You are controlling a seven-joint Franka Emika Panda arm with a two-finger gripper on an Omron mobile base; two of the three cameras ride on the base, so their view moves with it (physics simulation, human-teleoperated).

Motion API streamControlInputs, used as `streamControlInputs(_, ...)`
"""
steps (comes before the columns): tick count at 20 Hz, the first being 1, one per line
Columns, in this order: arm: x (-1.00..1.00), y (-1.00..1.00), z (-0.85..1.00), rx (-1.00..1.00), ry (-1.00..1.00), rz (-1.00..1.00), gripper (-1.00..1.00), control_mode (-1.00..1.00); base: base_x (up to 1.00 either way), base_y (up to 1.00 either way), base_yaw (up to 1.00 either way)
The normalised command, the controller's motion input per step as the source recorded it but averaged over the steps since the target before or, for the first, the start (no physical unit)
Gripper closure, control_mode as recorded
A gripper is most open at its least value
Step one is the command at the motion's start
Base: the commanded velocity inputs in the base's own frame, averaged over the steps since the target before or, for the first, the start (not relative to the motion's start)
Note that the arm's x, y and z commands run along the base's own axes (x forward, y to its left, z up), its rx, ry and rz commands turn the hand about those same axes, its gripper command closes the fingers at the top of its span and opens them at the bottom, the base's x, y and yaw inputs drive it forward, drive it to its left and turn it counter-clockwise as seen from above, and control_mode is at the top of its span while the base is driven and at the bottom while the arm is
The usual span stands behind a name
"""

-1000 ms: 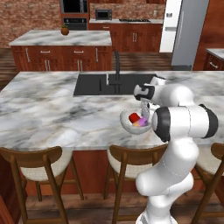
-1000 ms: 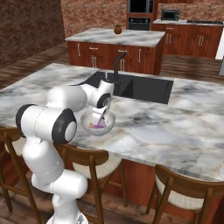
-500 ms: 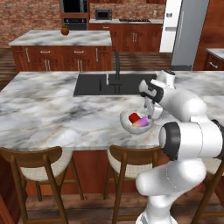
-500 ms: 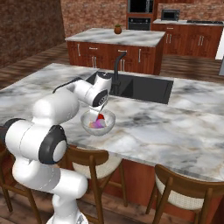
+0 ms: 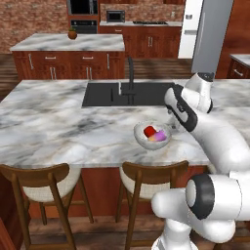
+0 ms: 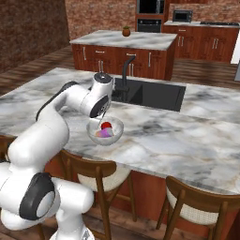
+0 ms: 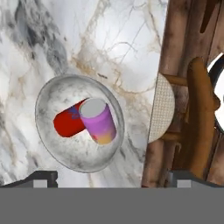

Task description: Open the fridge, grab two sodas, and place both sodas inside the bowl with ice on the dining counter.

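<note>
Arm [image 5: 215, 132] bent forward, jaws apparently spread wide.

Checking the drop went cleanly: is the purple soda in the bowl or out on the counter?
In. The purple soda lies inside the bowl, leaning against the red soda.

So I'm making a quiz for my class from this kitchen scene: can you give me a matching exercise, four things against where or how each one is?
Things:
1. red can
2. purple can
3. bowl
4. claw

States:
A. open, above the bowl
B. lying on its side in the bowl
C. on the marble dining counter, near its edge
D. leaning on the other can

Pairs: 1-B, 2-D, 3-C, 4-A
</note>
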Motion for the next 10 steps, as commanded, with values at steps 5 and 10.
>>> streamControlInputs(5, -0.78, 0.00, 0.49, -0.10, -0.17, 0.01, -1.00, -1.00, 0.00, 0.00, 0.00)
streamControlInputs(10, -0.73, 0.04, 0.38, -0.17, -0.18, 0.12, -1.00, -1.00, 0.00, 0.00, 0.00)
